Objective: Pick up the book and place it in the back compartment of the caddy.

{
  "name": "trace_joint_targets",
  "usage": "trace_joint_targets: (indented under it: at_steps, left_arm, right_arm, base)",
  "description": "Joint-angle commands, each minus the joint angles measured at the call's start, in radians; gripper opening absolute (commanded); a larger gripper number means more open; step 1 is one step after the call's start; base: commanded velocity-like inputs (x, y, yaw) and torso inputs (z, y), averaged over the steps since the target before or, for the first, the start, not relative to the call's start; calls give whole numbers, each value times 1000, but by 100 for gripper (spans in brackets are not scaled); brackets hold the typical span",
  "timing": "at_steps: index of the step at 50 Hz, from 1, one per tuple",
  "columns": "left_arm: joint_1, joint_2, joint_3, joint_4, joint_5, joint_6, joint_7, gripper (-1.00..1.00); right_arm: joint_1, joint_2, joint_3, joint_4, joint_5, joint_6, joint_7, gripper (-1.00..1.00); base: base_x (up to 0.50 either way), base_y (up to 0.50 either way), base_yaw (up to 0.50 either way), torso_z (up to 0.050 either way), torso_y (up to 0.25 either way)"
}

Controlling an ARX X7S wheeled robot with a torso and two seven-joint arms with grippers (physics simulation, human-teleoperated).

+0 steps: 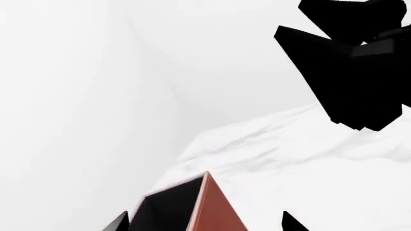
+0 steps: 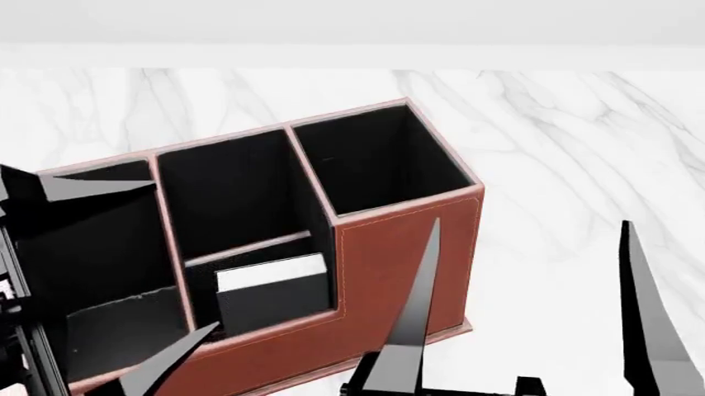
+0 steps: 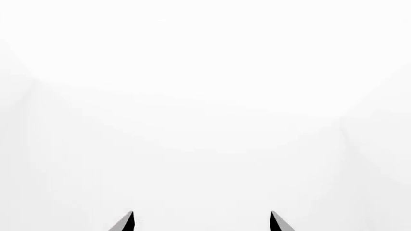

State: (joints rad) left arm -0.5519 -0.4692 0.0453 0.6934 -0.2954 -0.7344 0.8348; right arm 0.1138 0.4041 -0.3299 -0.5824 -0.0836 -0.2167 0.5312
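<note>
The caddy [image 2: 402, 264] stood on the white marble table [image 2: 573, 148], and the book [image 2: 272, 290] sat inside it, upright in the front compartment [image 2: 259, 285], the low-walled cell on the caddy's near side, with its white page edges facing up and its black cover toward the caddy's near wall. Behind that cell, past a thin divider, lay a deeper black-lined cell, and to the side of it the tall square cell [image 2: 380, 161] formed the caddy's highest corner. The right gripper [image 2: 529, 305] hung just in front of the caddy's tall reddish-brown wall, its two long dark fingers [image 2: 417, 322] spread well apart and holding nothing; in the right wrist view only the two fingertips showed against blank white. The left gripper [image 2: 105, 272] hovered over the caddy's far-left cell, its pointed fingers wide apart and empty, clear of the book. In the left wrist view one corner of the caddy [image 1: 205, 202] showed against the marble top, with a black part of the robot above it.
</note>
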Motion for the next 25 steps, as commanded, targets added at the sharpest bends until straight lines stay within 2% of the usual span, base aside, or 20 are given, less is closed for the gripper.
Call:
trace_joint_targets:
  at_steps: [1, 10, 25]
  left_arm:
    - [-49, -20, 0, 144, -21, -126, -39, 100]
    - [-48, -28, -8, 204, -36, -150, -49, 100]
    - [-51, -35, 9, 184, -29, -131, -55, 100]
  right_arm:
    - [24, 1, 6, -83, -20, 59, -5, 100]
    - [21, 5, 6, -88, -22, 50, -2, 100]
    - [22, 14, 21, -89, -11, 44, 7, 100]
  base:
    - [0, 0, 0, 0, 0]
    - [0, 0, 0, 0, 0]
    - [0, 0, 0, 0, 0]
